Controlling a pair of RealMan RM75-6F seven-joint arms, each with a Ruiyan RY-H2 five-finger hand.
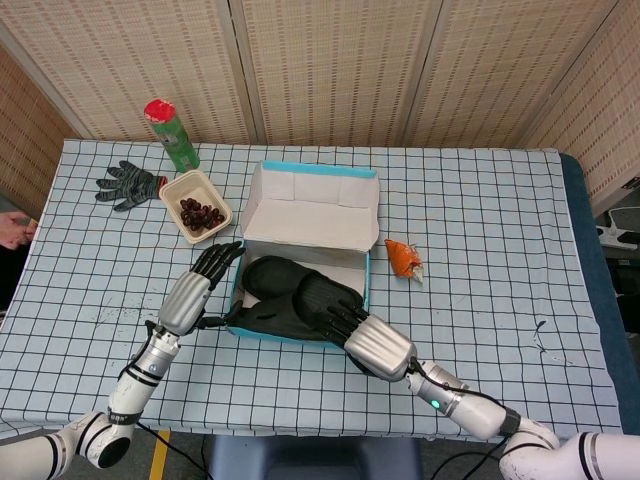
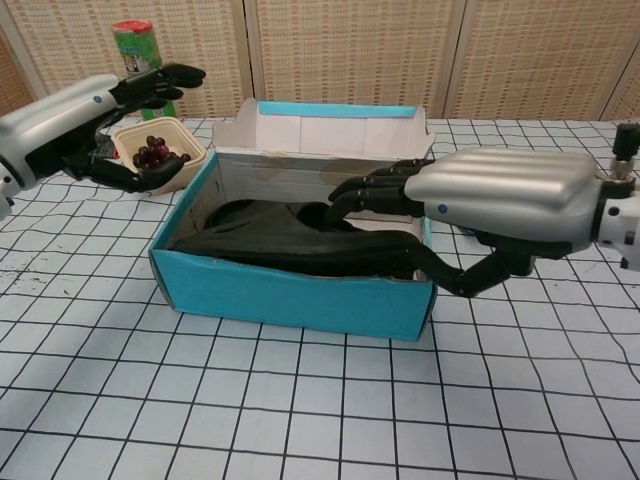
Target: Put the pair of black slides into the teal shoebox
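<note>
the pair of black slides (image 1: 300, 305) is seen lying inside the teal shoebox (image 2: 290, 292), a rectangular cardboard box with a pale inner lining and its lid (image 1: 312, 208) folded up at the back. the slides are made of matte, rubbery material with broad rounded straps. the right hand (image 1: 350, 325), silver-backed with dark jointed fingers, is reached over the box's front right corner, its fingers (image 2: 365, 192) laid down on the near slide while the thumb is hooked outside the box wall; whether anything is actually gripped cannot be told. the left hand (image 1: 200, 283) is held just outside the box's left wall, fingers spread and nothing in it. a checked cloth (image 1: 500, 230) is spread over the table. a shallow tan tray of dark red fruit (image 1: 196, 207), a knitted grey glove (image 1: 128, 184), a green can with a red cap (image 1: 170, 132) and a crumpled orange wrapper (image 1: 402, 258) are placed around the box.
</note>
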